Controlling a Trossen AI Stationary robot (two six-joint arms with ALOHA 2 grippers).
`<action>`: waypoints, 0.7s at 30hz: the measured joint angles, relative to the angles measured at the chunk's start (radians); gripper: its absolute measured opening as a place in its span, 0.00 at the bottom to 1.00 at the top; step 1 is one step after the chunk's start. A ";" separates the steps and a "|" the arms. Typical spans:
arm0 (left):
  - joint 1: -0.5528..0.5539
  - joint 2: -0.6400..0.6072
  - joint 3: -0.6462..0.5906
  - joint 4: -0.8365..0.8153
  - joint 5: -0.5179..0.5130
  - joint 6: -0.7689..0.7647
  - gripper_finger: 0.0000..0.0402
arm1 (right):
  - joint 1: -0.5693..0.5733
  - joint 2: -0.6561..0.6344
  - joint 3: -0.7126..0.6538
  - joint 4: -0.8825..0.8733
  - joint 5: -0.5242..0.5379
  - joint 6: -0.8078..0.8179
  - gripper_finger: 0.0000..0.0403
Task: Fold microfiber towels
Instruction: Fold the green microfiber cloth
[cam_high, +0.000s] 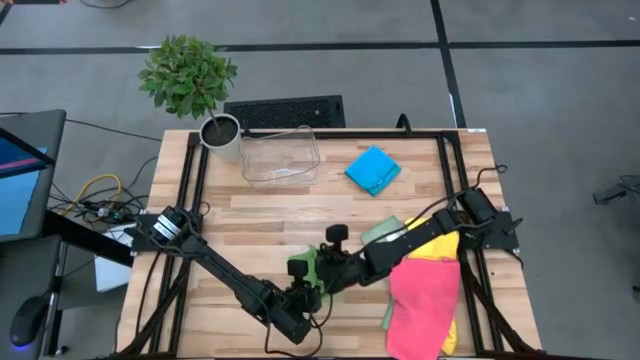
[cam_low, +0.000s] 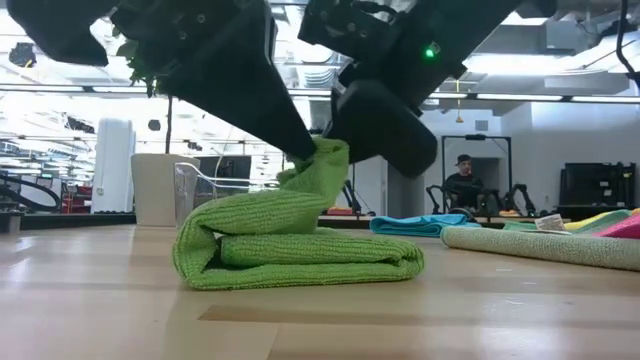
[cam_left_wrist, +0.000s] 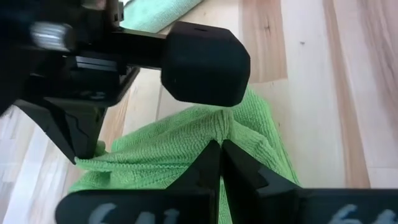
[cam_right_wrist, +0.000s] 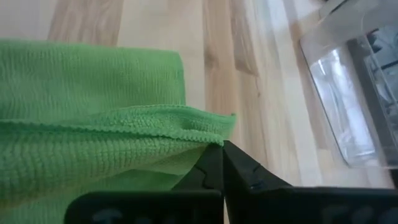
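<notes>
Low view shows the green towel (cam_low: 290, 240) lying as a thick, partly folded bundle on the table (cam_low: 320, 320), with one pinched peak lifted above the rest. Both grippers meet at that peak. The left gripper (cam_left_wrist: 219, 163) is clenched, its fingers pressed together on a ridge of green cloth; the right gripper (cam_right_wrist: 219, 160) is likewise clamped on a hemmed edge of the same towel. Holding the upper layer at two close spots probably keeps the edge from slipping, so it can be carried over the lower layers as one flap.

From above, the green towel sits near the front edge of the table, in front of the bin (cam_high: 280, 157). A blue towel (cam_high: 373, 170) lies just beside the bin, already small and squared. Pink (cam_high: 425, 300), yellow (cam_high: 440, 243) and sage (cam_high: 382, 232) towels lie loosely overlapped beside the green one, under the right arm, apparently waiting their turn.
</notes>
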 joint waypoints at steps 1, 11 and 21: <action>0.001 0.000 0.000 0.003 -0.001 0.000 0.00 | 0.005 0.000 0.000 -0.005 0.004 0.003 0.06; 0.022 0.000 -0.006 0.059 0.038 0.016 0.02 | 0.001 0.000 0.000 -0.035 0.006 0.022 0.10; 0.023 0.001 -0.006 0.092 0.069 0.059 0.34 | 0.001 -0.002 0.000 -0.127 0.022 0.105 0.20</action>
